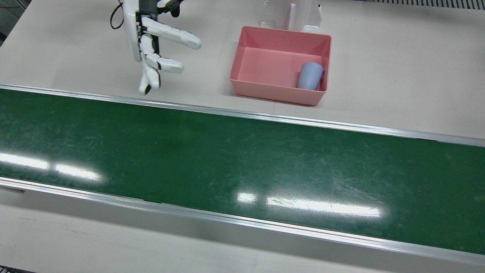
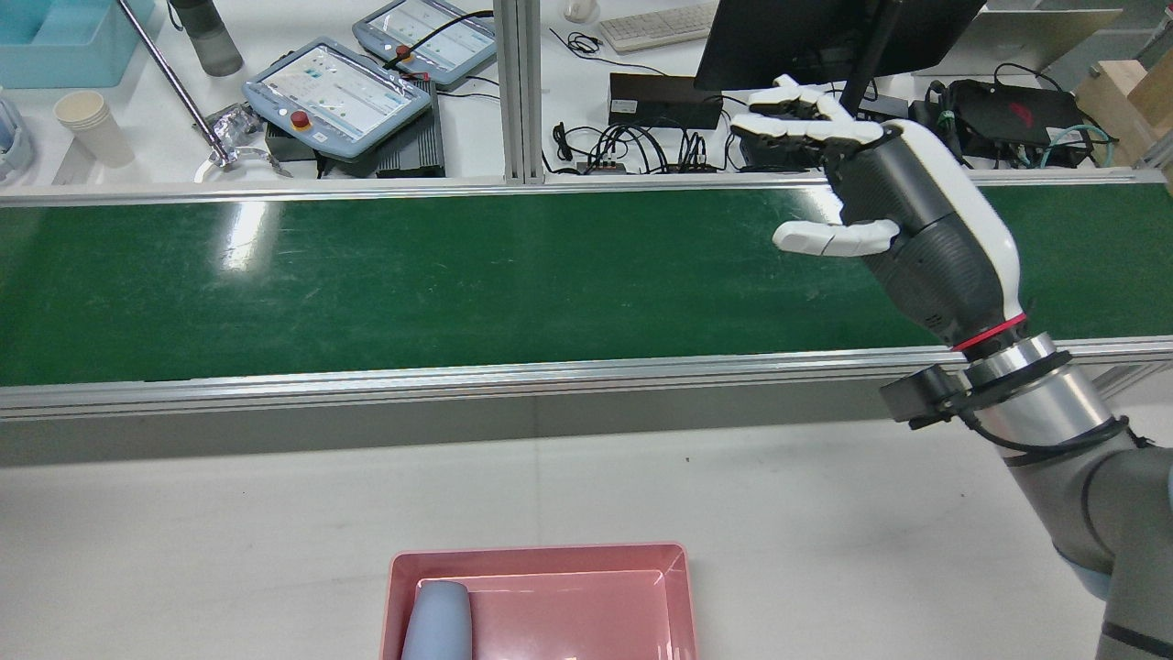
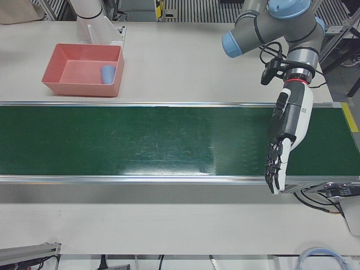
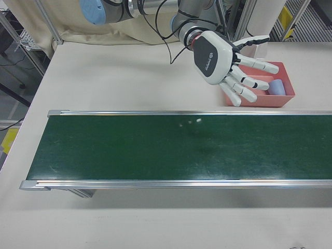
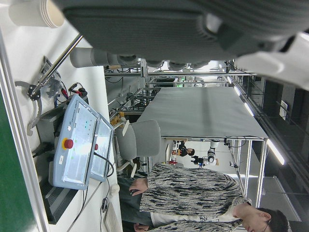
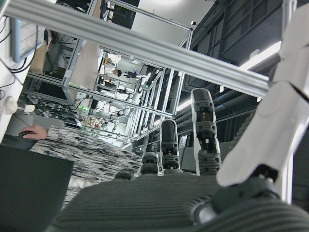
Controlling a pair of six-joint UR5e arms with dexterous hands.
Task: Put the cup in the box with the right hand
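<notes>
The cup (image 1: 310,76) lay on its side inside the box (image 1: 279,34), well apart from the right hand (image 1: 153,45) (fingers spread, empty).

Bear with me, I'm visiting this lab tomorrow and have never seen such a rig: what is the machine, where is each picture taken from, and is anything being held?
It is two robot arms at a table, each ending in a mechanical hand with fingers. A green conveyor belt runs across the pale table.

The front view looks almost straight down. The rear view looks from behind the robot. The two side-front views each cover half the table. The last two pictures come from cameras on the hands and mostly show the room beyond.

A pink box sits on the table beside the belt. A blue-grey cup lies on its side in one corner of it.

Nothing is held. The right hand hovers near the box with its fingers spread. The left hand hangs over the belt's far end, apparently empty.
</notes>
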